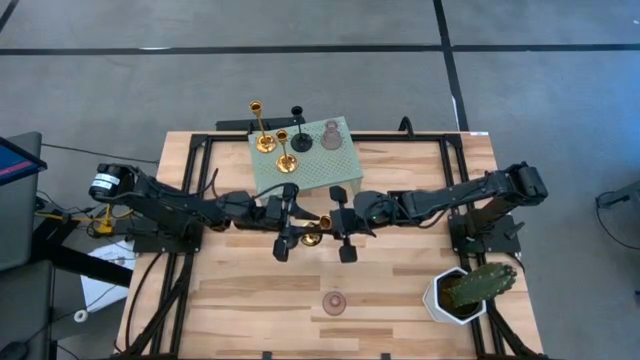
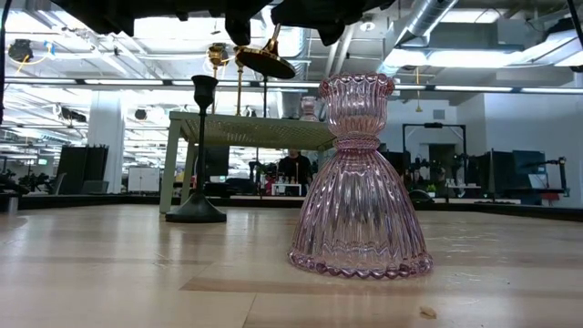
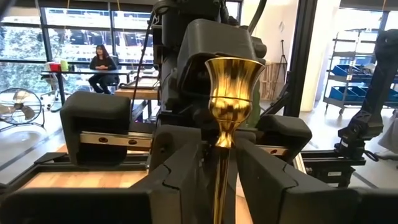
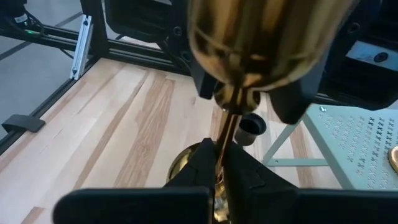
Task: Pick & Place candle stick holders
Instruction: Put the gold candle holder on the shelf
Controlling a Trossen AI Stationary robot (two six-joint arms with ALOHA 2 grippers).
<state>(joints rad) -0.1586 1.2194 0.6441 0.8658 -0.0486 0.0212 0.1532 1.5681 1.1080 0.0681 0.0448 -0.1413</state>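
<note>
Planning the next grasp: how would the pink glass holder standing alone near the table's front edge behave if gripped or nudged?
The pink glass holder looks fragile and probably slippery on its ribbed surface. Its wide flared base likely resists tipping; a nudge would probably slide it on the table.

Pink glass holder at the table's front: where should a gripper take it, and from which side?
Probably at the narrow waist of the pink glass holder, between its ribbed cup and flared skirt, coming down from above, since it stands upright and alone. For now the right gripper is shut on the stem of the gold holder, with the left gripper at it too.
</note>
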